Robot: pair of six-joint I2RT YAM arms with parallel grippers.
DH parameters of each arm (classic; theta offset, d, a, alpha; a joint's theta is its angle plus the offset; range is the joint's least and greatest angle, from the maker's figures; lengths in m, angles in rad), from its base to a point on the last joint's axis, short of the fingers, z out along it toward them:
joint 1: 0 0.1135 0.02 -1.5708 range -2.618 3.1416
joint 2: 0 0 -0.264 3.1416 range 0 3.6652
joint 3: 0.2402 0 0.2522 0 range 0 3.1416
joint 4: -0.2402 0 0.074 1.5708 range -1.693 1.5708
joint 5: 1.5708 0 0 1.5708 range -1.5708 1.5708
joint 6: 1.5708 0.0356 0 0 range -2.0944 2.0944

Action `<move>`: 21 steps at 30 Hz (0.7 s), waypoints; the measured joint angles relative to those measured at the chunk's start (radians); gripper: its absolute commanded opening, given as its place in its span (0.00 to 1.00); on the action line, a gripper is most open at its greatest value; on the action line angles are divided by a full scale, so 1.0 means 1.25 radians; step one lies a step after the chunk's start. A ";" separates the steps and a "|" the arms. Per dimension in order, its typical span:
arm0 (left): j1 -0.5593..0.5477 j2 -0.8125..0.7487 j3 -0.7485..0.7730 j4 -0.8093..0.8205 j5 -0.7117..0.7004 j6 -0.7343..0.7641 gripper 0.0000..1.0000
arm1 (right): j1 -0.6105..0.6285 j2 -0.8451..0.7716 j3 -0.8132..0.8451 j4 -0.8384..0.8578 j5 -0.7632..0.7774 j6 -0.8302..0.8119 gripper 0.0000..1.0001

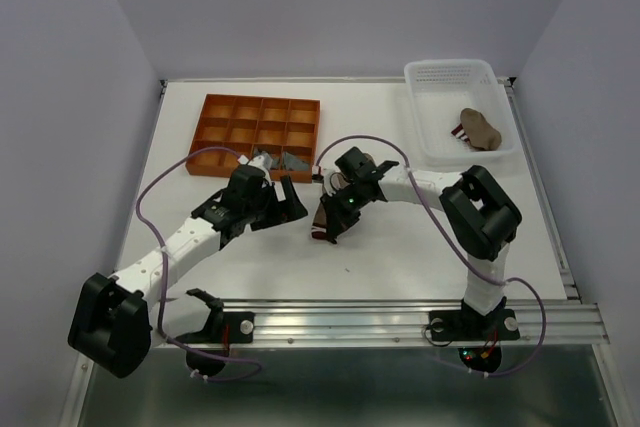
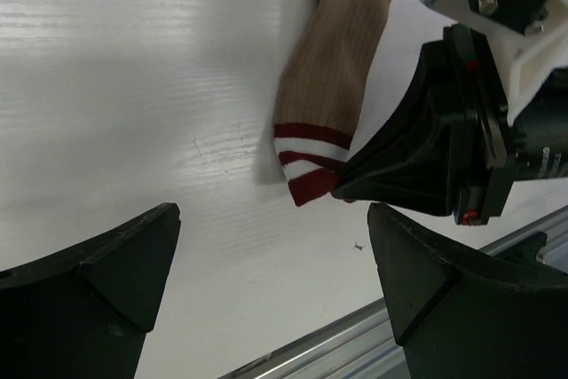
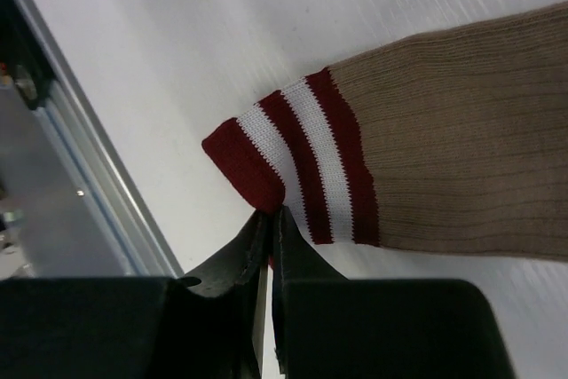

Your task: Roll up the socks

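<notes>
- Orange tray (image 1: 262, 99) with compartments, far left of centre on the counter (image 1: 380, 262).
- White basket (image 1: 449, 69), far right.
- Metal rail (image 1: 400, 319) along the near edge.

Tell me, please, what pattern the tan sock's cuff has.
The cuff shows red-and-white stripes, clearest in the right wrist view.

Setting: robotics lab test cell. White table (image 1: 400, 257) boxed by blank white walls (image 1: 60, 127). Aluminium rail (image 1: 380, 319) at 6 o'clock carries left arm (image 1: 185, 239) and right arm (image 1: 480, 209), purple cable (image 1: 140, 212) exposed. Orange tray (image 1: 260, 99) at 11 o'clock, basket (image 1: 450, 69) at 1 o'clock.
</notes>
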 measured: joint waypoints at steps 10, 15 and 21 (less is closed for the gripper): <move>-0.002 -0.003 -0.060 0.058 0.087 -0.017 0.85 | -0.047 0.146 0.116 -0.075 -0.153 0.030 0.03; -0.014 0.045 -0.062 0.093 0.116 -0.021 0.76 | -0.056 0.171 0.143 -0.100 -0.182 0.038 0.03; -0.024 0.105 -0.062 0.136 0.136 -0.016 0.65 | -0.061 0.186 0.161 -0.111 -0.199 0.049 0.03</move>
